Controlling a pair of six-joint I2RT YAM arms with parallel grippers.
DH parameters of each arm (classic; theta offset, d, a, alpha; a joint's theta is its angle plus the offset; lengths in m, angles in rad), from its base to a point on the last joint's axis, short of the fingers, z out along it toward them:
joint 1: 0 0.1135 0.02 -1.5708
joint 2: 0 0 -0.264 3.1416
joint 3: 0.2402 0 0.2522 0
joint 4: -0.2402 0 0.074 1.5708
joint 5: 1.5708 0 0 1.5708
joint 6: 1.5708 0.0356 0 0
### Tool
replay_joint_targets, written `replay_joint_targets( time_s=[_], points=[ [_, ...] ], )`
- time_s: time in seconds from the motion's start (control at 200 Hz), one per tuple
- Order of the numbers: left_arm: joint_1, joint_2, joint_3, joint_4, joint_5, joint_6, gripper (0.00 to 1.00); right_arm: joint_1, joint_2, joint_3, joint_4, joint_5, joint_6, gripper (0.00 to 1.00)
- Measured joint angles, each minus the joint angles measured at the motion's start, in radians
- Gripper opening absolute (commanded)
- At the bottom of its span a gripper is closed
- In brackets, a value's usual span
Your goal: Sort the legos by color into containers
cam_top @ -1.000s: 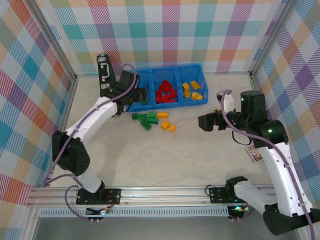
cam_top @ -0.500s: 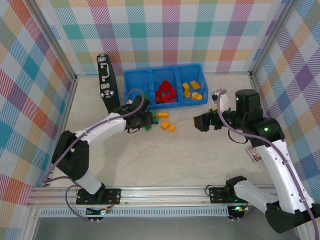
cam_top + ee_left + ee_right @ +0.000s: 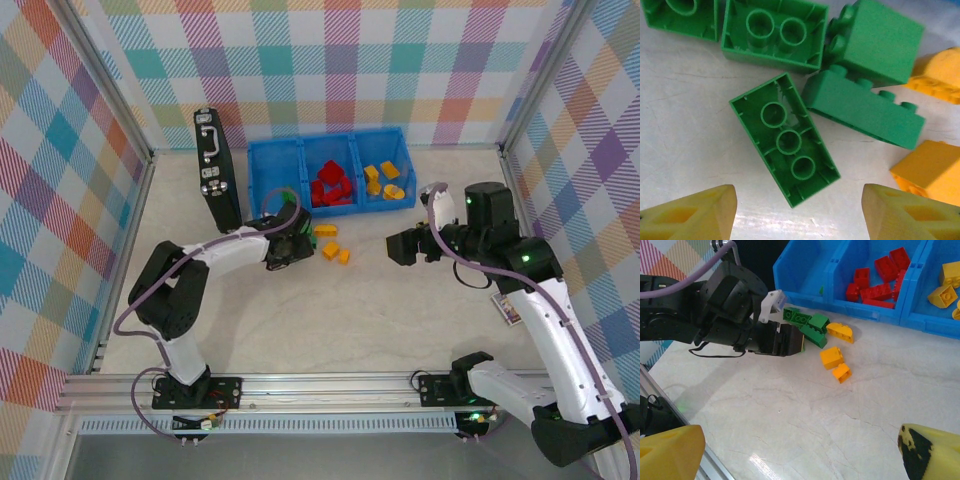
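Note:
Several green legos (image 3: 785, 140) lie in a cluster on the table, some upside down. My left gripper (image 3: 800, 215) hovers open just above them, its yellow fingertips (image 3: 690, 215) either side of bare table. In the top view the left gripper (image 3: 291, 246) covers most of that green pile. Three yellow legos (image 3: 330, 250) lie just right of it. The blue containers (image 3: 262, 172) stand at the back, with red legos (image 3: 330, 185) in the middle compartment and yellow legos (image 3: 383, 180) in the right one. My right gripper (image 3: 400, 246) hangs open and holds nothing, right of the loose yellow legos (image 3: 831, 357).
A black case (image 3: 215, 170) with silver latches stands left of the tray. A small card (image 3: 512, 308) lies near the right wall. Checked walls enclose the table on three sides. Bare table stretches in front of the brick pile.
My left arm swung from the tray's left compartment down to the green pile, and its jaws opened a little. The right gripper drifted slightly left.

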Motion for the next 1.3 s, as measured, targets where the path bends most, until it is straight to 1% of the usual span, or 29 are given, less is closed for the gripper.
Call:
replay_joint_targets(
  time_s=[0.24,0.345,0.46,0.62,0.755,0.905,1.16,1.3],
  points=[
    [-0.004,0.051,0.004,0.007,-0.001,-0.010,0.67,0.001,-0.007,-0.044,0.014,0.018,0.005,0.99],
    [-0.004,0.070,0.020,0.007,-0.002,-0.009,0.65,0.001,-0.008,-0.064,0.020,0.018,0.008,0.99],
    [-0.004,0.082,0.034,-0.008,-0.012,-0.009,0.55,0.003,-0.008,-0.071,0.029,0.022,0.008,0.99],
    [-0.003,0.089,0.042,-0.021,-0.024,0.000,0.51,0.003,-0.014,-0.081,0.035,0.032,0.008,0.99],
    [-0.001,0.089,0.042,-0.033,-0.028,0.011,0.39,0.003,-0.017,-0.093,0.043,0.037,0.008,0.99],
    [0.005,0.089,0.054,-0.051,-0.036,0.042,0.32,0.003,-0.018,-0.105,0.055,0.041,0.008,0.99],
    [0.007,0.055,0.096,-0.165,-0.085,0.116,0.30,0.003,-0.019,-0.112,0.056,0.045,0.008,0.99],
    [0.010,0.008,0.180,-0.225,-0.126,0.180,0.29,0.005,-0.019,-0.125,0.065,0.047,0.008,0.99]
  ],
)
